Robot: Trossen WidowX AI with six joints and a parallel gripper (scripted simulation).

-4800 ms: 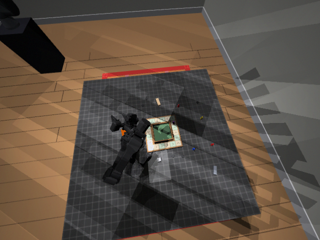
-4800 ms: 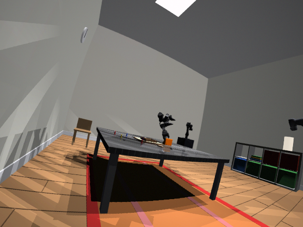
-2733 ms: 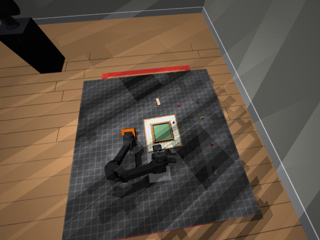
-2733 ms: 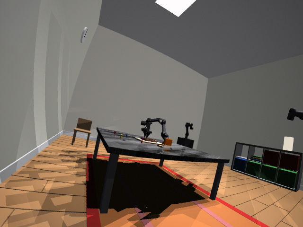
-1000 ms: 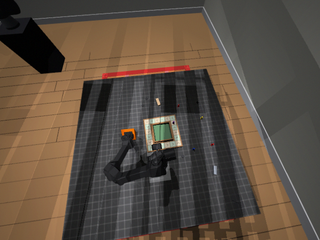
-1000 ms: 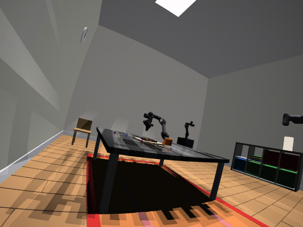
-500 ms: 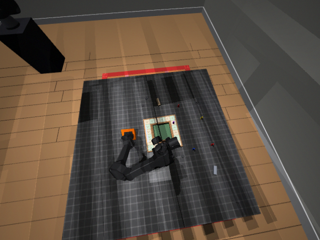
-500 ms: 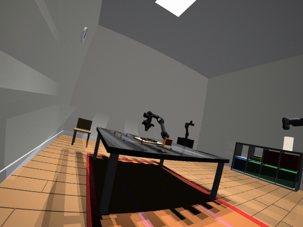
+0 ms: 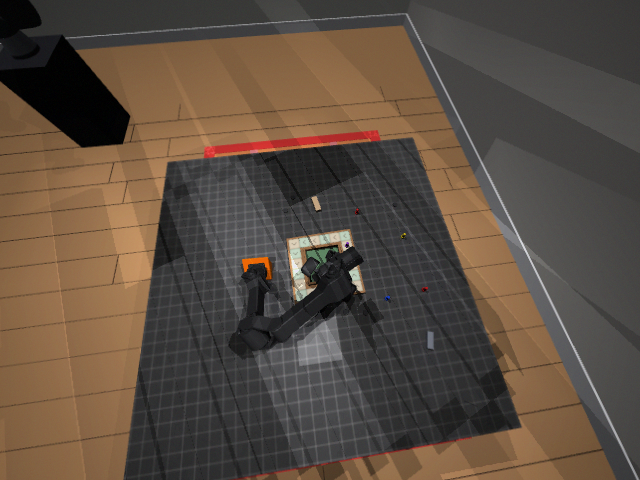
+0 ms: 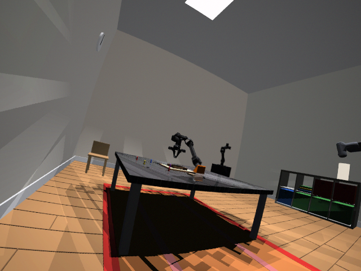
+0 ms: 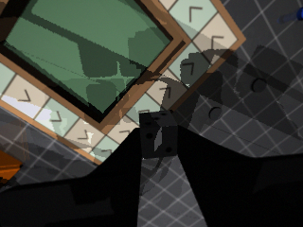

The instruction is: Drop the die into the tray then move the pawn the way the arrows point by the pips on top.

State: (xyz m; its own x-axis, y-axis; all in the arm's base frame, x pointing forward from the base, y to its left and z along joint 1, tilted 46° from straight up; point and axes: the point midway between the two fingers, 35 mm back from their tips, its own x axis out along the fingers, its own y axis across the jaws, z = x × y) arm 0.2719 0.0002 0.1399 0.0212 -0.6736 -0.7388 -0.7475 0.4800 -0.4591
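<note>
End effector (image 11: 160,142) grips the dark die (image 11: 158,134) aloft over the board's (image 11: 215,63) corner squares, beside the green tray (image 11: 80,47), seemingly raised high so the released die will tumble.

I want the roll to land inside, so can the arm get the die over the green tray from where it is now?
Probably yes: the jaws grip the die above the board's edge, and nothing stands between it and the open tray.

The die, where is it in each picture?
Top: hidden under the arm above the board.
Exterior: too small to tell, at the raised gripper.
Wrist: centre, the dark die pinched between the fingers.
Shared landmark: the green tray, also in the top view.
</note>
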